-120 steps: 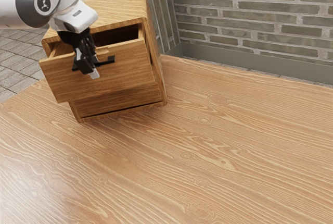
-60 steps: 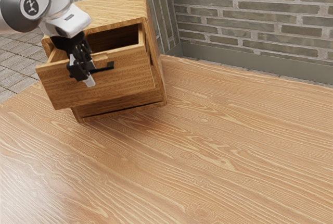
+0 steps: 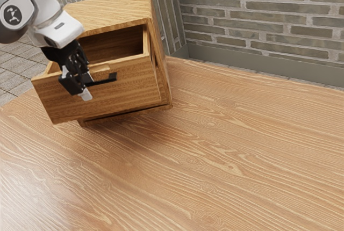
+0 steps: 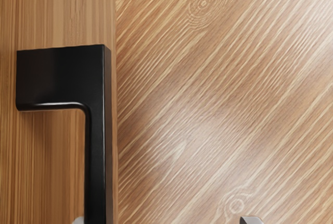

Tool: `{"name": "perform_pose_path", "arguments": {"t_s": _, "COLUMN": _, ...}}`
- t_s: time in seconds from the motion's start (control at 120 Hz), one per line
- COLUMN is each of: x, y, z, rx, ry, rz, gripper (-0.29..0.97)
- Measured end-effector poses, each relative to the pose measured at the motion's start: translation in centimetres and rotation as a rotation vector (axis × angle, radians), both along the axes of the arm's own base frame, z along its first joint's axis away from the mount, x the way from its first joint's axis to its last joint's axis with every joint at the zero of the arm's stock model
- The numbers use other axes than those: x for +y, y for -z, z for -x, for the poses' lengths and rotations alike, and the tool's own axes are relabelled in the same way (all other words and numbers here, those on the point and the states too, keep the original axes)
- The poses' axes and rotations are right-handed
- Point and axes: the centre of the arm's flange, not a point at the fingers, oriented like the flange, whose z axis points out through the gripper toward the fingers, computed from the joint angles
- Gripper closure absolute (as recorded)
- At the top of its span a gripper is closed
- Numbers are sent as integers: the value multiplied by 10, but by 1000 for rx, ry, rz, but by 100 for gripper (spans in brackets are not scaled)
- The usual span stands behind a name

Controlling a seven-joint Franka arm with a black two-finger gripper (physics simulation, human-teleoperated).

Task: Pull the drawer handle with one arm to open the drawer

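Observation:
A wooden cabinet [image 3: 126, 6] stands at the exterior view's upper left. Its upper drawer [image 3: 115, 86] is pulled well out, and the hollow inside [image 3: 115, 43] shows. A black bar handle [image 3: 102, 79] crosses the drawer front. My gripper [image 3: 75, 84] straddles that handle's left end with its fingers apart: one light fingertip [image 3: 65, 72] sits behind the bar and the other [image 3: 86, 95] in front, so the gripper is open. In the wrist view the handle [image 4: 98, 130] runs along the drawer front [image 4: 52, 15], and a fingertip [image 4: 251, 219] stands far off from it.
The cabinet rests on a wide wooden tabletop [image 3: 226, 150]. A lower drawer front [image 3: 129, 111] sits further back under the pulled one. A brick wall [image 3: 258, 11] backs the table, and grey paving [image 3: 16, 64] lies past its left edge.
My hand has moved toward the exterior view's left and slightly down, and the upper drawer has slid further out of the cabinet with it.

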Motion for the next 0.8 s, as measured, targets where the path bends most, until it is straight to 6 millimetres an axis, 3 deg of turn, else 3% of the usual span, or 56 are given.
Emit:
{"name": "perform_pose_path", "arguments": {"t_s": 0.267, "x": -12, "y": 4, "z": 17, "rx": 2, "ry": 7, "rz": 10, "gripper": 37}}
{"name": "perform_pose_path", "arguments": {"t_s": 0.5, "x": -18, "y": 0, "z": 16, "rx": -8, "ry": 11, "rz": -38, "gripper": 49}}
{"name": "perform_pose_path", "arguments": {"t_s": 0.8, "x": -26, "y": -24, "z": 23, "rx": -58, "ry": 16, "rz": -87, "gripper": 35}}
